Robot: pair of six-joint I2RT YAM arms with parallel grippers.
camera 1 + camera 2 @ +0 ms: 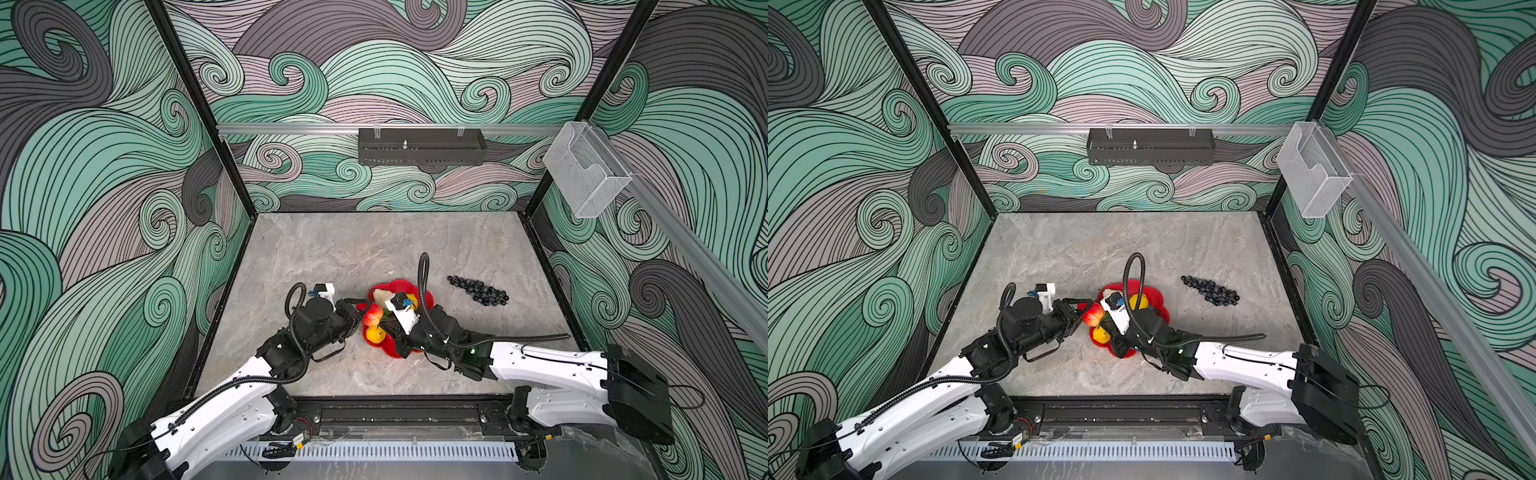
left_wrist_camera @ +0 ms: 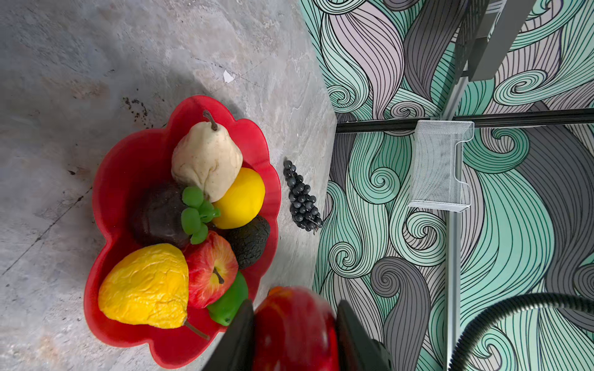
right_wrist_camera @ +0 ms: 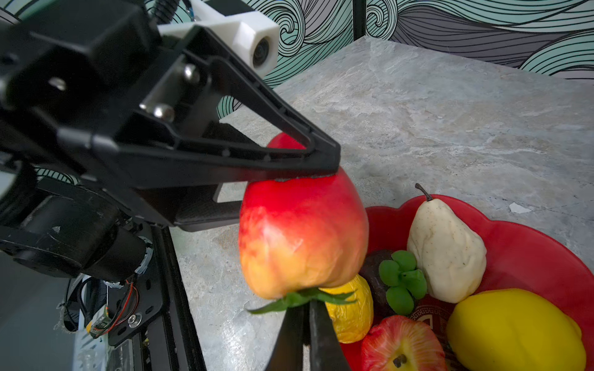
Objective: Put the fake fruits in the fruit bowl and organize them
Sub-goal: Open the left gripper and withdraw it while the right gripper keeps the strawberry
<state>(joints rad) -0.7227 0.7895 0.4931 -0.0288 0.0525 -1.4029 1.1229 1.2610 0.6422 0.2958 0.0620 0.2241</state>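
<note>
Left end effector (image 2: 294, 305) grips a red-orange fruit (image 3: 302, 237) over the left rim of the fruit bowl (image 2: 128, 167). The fruit's leafy end faces the right end effector (image 3: 305, 305), which is pinched shut on its leaves. The bowl holds a cream pear (image 2: 205, 160), yellow pear (image 2: 144, 286), lemon (image 2: 239, 199), apple (image 2: 210, 269), avocado (image 2: 249, 241) and mangosteen (image 2: 159, 215). A grape bunch (image 1: 478, 291) lies diagonally on the desk (image 1: 332, 249), to the bowl's right.

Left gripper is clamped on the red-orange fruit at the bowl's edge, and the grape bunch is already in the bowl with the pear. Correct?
No. The grape bunch lies on the table, apart from the fruit bowl, as both top views show. The rest holds: the left gripper clamps the red-orange fruit at the bowl's edge, and the pear is in the bowl.
</note>
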